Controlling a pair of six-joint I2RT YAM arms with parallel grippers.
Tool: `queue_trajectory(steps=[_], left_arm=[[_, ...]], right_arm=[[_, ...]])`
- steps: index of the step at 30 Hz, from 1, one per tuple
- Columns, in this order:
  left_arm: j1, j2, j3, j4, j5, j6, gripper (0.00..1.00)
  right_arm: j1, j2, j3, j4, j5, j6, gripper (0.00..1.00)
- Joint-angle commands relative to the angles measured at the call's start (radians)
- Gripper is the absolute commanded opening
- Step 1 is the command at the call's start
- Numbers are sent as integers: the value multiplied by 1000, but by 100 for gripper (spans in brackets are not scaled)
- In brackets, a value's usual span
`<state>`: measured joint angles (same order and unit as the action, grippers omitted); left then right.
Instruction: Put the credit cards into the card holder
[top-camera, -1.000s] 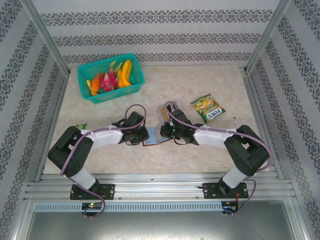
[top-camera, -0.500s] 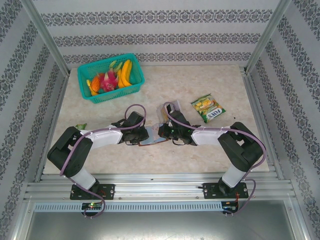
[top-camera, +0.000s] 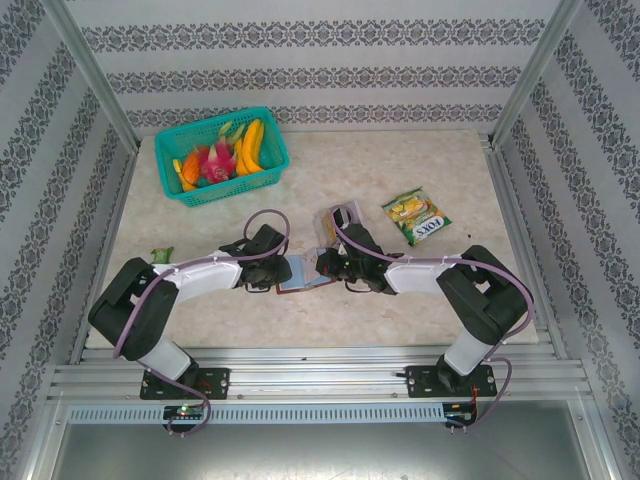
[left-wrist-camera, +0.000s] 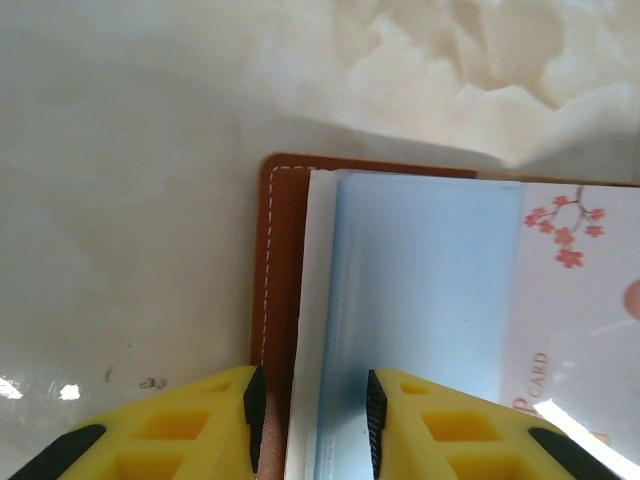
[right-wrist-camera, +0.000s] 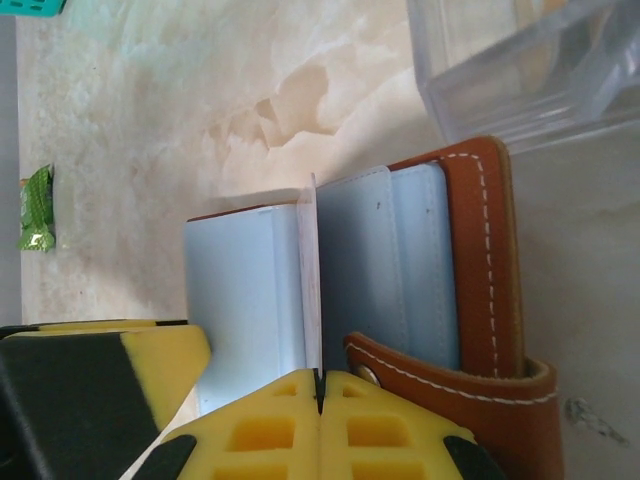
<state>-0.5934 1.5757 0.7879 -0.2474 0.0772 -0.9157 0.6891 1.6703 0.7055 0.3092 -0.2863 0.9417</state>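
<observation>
Left gripper (top-camera: 280, 270): yellow fingers (left-wrist-camera: 200, 425) parted, a gap between them over the holder's stitched 9 o'clock edge.

Card holder (top-camera: 300, 278): tan-brown leather, white stitching, snap strap, pale blue inner sleeves. It lies open at table centre, between the two grippers.

Credit card (right-wrist-camera: 310, 260): whitish, with a pink blossom print (seen in the left wrist view). It stands on edge among the blue sleeves.

Right gripper (right-wrist-camera: 318, 385): fingers pressed together, pinching the credit card's near edge.

Surroundings:
- Teal basket (top-camera: 225, 185) of toy fruit sits at 10 o'clock from the holder.
- Small green sachet (top-camera: 162, 254) lies at 9 o'clock.
- Clear box (right-wrist-camera: 510, 60) is just beyond the holder, at 12 to 1 o'clock.
- Snack packet (top-camera: 417, 216) lies at 2 o'clock.

Tabletop (top-camera: 400, 160): cream marble pattern.

Walls (top-camera: 320, 40): grey-banded patterned paper.
</observation>
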Motion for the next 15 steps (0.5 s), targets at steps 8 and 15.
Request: queue_trajectory(steps=[8, 15], left_arm=[[14, 43, 17, -41, -5, 32, 25], [14, 47, 17, -38, -2, 31, 24]], right_arm=[[-19, -61, -51, 21, 9, 6, 0], [-17, -45, -54, 69, -8, 13, 0]])
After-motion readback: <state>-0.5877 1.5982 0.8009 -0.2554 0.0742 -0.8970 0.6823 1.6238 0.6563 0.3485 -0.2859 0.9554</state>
